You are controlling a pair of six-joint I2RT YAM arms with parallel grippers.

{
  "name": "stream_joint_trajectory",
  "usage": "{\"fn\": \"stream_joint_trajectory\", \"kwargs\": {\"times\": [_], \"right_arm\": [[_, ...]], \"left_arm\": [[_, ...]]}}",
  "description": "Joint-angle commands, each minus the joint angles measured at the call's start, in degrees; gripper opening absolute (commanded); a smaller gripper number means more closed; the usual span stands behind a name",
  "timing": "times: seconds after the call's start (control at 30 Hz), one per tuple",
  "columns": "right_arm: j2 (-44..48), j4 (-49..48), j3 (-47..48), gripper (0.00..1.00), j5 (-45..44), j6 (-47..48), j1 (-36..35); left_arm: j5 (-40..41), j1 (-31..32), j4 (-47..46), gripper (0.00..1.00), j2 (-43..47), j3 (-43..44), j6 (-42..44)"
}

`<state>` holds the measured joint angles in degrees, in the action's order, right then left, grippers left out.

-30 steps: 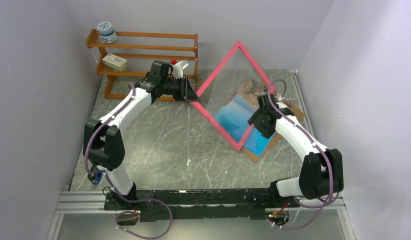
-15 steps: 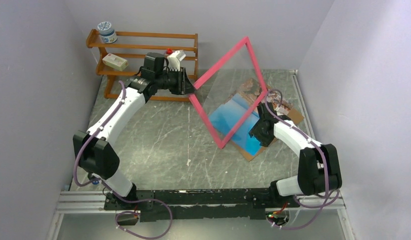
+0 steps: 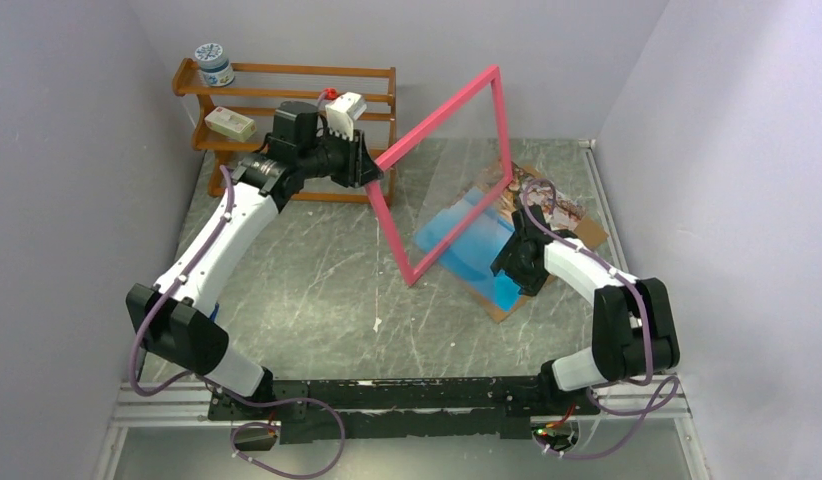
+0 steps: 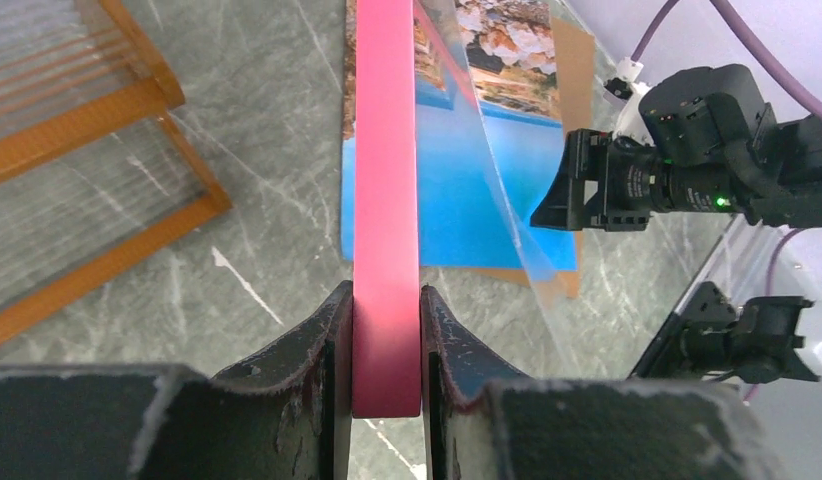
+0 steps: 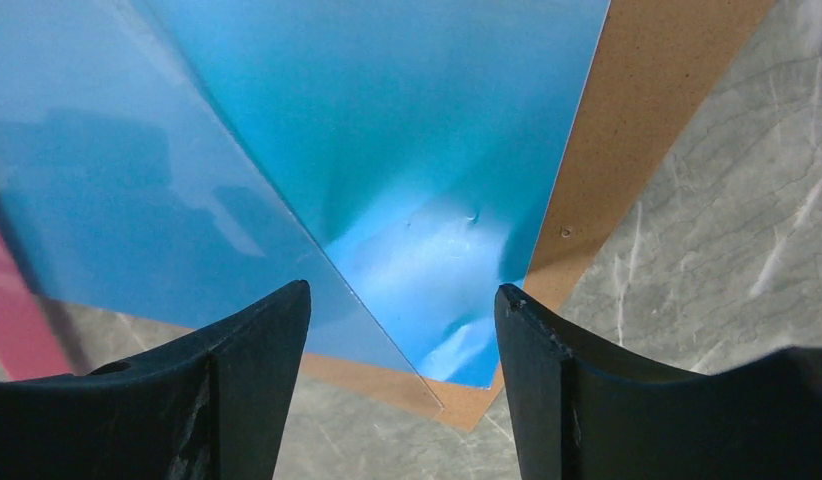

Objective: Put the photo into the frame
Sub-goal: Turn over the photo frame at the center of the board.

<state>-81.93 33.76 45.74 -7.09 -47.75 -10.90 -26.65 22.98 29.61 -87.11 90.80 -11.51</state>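
The pink frame [image 3: 443, 112] hangs tilted in the air over the table, and my left gripper [image 3: 371, 166] is shut on its left corner. In the left wrist view the frame's edge [image 4: 385, 200] sits pinched between both pads of that gripper [image 4: 387, 300]. The photo [image 3: 452, 232] lies face up, blue sea and rocks showing, on the brown backing sheet [image 3: 582, 228]. My right gripper [image 5: 402, 295] hovers open just above the photo's near corner [image 5: 407, 120], with nothing between its fingers. A clear pane's corner [image 5: 287, 260] reaches across the photo.
A wooden slatted rack [image 3: 287, 100] stands at the back left with a jar [image 3: 214, 64] and a white box [image 3: 230, 123] on it. Walls close in on both sides. The backing sheet [image 5: 637, 100] sticks out beyond the photo toward the right wall.
The left arm has swung the frame up and to the left, so its lower corner has moved away from the photo. The right gripper has dropped toward the photo's near corner.
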Motion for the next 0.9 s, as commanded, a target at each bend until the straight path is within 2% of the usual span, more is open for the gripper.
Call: {"fn": "stream_joint_trajectory", "kwargs": {"times": [0.0, 0.23, 0.53, 0.87], "right_arm": [[-1.5, -0.11, 2.51, 0.73, -0.23, 2.45, 0.17], [-2.64, 4.14, 6.01, 0.81, -5.0, 3.71, 0.05], [-2.65, 3.5, 8.33, 0.83, -3.14, 5.79, -0.36], [-6.63, 3.62, 6.47, 0.79, -4.77, 5.83, -0.34]], "left_arm": [[4.23, 0.04, 1.5, 0.03, 2.93, 4.11, 8.67], [12.04, 0.04, 5.3, 0.03, 4.82, 4.1, 12.62], [9.21, 0.04, 1.64, 0.03, 6.08, 3.29, 9.6], [8.95, 0.04, 5.05, 0.03, 11.73, 3.68, 17.07]]}}
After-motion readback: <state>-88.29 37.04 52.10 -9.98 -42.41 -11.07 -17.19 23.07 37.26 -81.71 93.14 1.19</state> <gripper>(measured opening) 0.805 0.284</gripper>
